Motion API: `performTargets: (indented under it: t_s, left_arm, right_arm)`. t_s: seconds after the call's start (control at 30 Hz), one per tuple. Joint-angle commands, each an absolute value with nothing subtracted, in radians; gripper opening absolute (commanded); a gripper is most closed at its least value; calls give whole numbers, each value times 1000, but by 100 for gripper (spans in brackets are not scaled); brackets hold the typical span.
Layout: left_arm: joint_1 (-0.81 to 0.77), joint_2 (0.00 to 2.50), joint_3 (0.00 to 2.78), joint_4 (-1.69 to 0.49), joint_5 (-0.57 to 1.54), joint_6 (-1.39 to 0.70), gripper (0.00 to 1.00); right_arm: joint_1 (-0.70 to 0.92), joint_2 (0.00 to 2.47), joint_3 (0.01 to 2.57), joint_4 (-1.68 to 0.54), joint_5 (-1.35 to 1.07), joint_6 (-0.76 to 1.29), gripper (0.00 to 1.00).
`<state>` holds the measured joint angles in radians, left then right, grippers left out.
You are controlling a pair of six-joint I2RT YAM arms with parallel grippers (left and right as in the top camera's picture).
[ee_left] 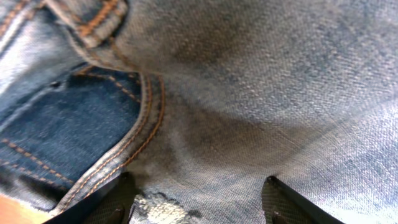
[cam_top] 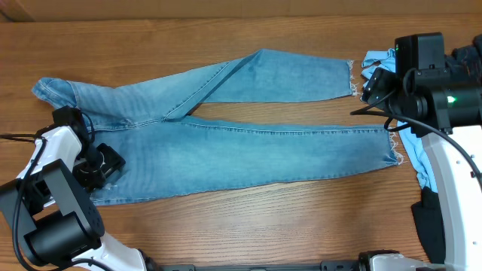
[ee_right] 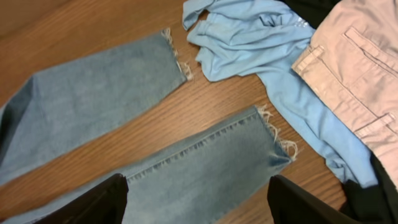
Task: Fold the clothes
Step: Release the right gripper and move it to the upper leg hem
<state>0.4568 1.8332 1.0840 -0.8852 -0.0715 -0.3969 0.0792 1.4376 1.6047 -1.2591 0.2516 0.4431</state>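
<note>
Overhead: light-wash blue denim jeans [cam_top: 226, 150] flat on brown wooden tabletop [cam_top: 226, 226], long axis stretching from left end effector [ee_left: 198, 196] to right end effector [ee_right: 198, 199]. Hip area directly beneath left, jaws apart, pressed to denim, nothing pinched. Frayed hems just ahead of right, jaws wide, empty. Beyond hems, crumpled sky-blue T-shirt [ee_right: 249, 37], beige trousers [ee_right: 354, 62].
</note>
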Motion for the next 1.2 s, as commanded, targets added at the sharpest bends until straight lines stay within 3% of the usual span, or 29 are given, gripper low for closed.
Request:
performTargets:
  t_s: [0.0,0.17,0.33,0.7,1.17]
  left_arm:
    - [512,1868,1092,-883,-243,-442,69]
    - [535,1868,1119,-897,-193,-442,76]
    - [526,1868,1121,-896,-79,-399,78]
    - [501,1868,1121,-893,-77,-396,81]
    - [501,1868,1121,-885,-77,-396,82]
  right_arm:
    - [77,1477,1622,-1238,255,433,77]
    - [77,1581,1623,-1154,138,335,77]
    - [77,1723,1623,-1015,136,332,79]
    - [37,2030,1623,-605,137,332,79]
    - [-42,2263,1623,-343,31,319,64]
